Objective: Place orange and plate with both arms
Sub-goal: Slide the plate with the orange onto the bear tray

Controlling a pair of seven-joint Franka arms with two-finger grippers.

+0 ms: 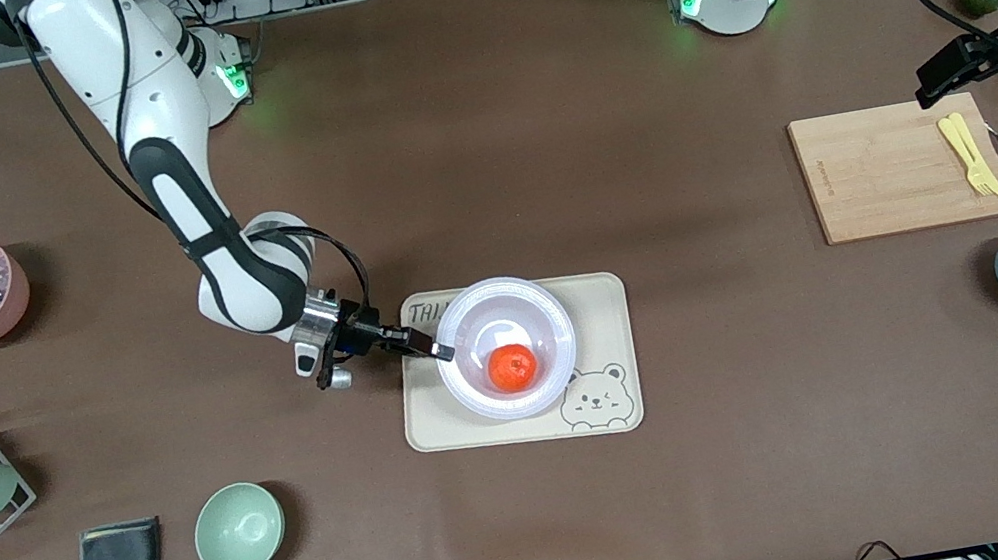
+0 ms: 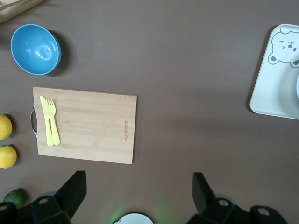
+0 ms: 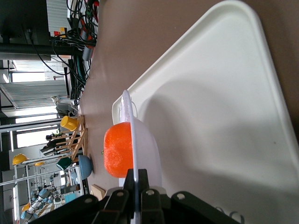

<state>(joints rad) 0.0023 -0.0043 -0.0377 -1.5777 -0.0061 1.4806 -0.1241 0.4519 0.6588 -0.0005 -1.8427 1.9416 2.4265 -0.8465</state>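
- Pinching the rim of the plate [image 1: 504, 348], the right gripper [image 1: 442, 350] has its jaws shut tight on the edge that faces the right arm's end of the table; the right wrist view shows that thin rim caught between the fingertips [image 3: 135, 179]
- Inside the plate's sunken centre sits the orange [image 1: 513, 367], so the fruit half of the job looks done
- Under the plate lies the cream tray [image 1: 599, 304] with a bear face printed on it, in the middle of the table; from the front view I cannot tell whether the plate rests flat on it or is tipped or just above it, though the right wrist view suggests that the gripped edge is raised
- Off at its own end of the table, the left gripper [image 2: 138, 196] hangs with its jaws spread wide and nothing in them, above bare table just beside the wooden cutting board [image 1: 896, 168]; this arm waits
- What seems left, as a judgement: settle the plate fully on the tray if it is not down, let go of the rim, and draw the right arm clear without nudging plate or orange
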